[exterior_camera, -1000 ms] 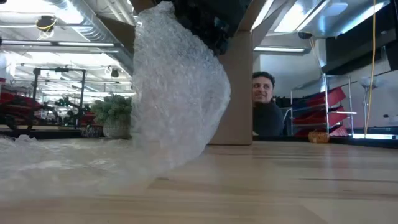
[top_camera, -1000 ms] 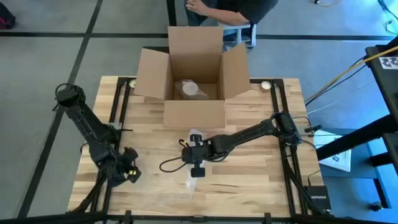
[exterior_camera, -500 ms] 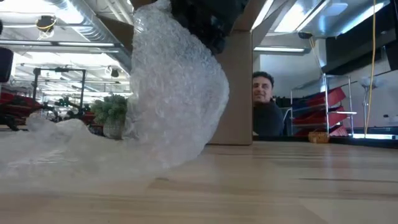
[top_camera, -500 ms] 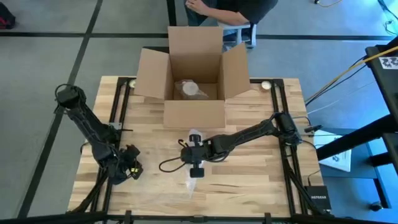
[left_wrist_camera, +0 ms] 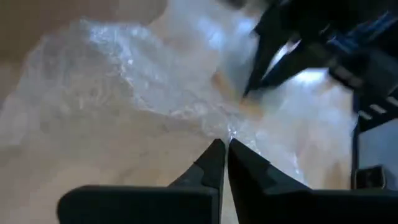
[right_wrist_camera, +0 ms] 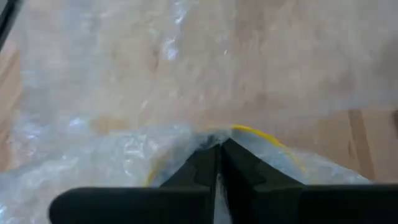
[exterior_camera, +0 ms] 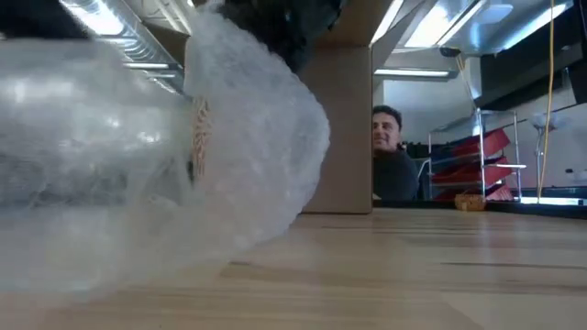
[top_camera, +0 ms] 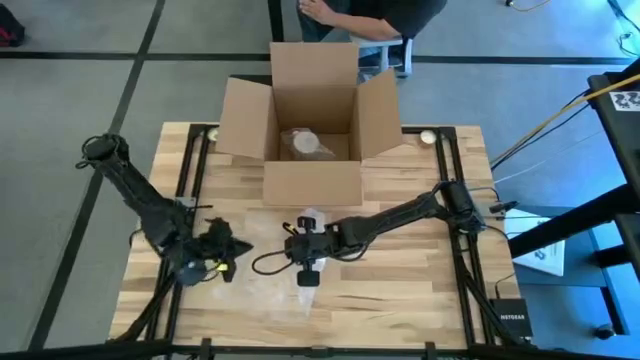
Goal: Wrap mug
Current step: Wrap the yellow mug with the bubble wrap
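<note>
A clear sheet of bubble wrap [top_camera: 268,292] lies on the table's near middle and fills the left of the low view [exterior_camera: 138,183]. The mug is mostly hidden inside it. Only a yellow curved edge [right_wrist_camera: 252,132] and an orange mark [exterior_camera: 198,128] show through the wrap. My left gripper [top_camera: 228,250] is shut on the wrap's left part. My right gripper [top_camera: 306,272] is just right of it, shut on the wrap above the mug. My left gripper pinches a bunched bit of the bubble wrap [left_wrist_camera: 229,132] between its two fingertips, coming from the table's left. That part of the sheet is raised off the table, and the rest trails down to the wood. My right gripper is shut on the wrap [right_wrist_camera: 205,138] where it bulges over the yellow edge, fingers pointing down. Whether the mug's wall is also between the fingers, I cannot tell.
An open cardboard box [top_camera: 312,120] stands at the table's far middle with a wrapped bundle [top_camera: 305,143] inside. A person [exterior_camera: 393,165] sits behind the far edge. Bare wood lies on the table's right half.
My left gripper has gone slightly toward the table's middle. It has carried the wrap's left part up off the table, so the sheet now rises high where it lay flat. My right gripper has shifted slightly left.
</note>
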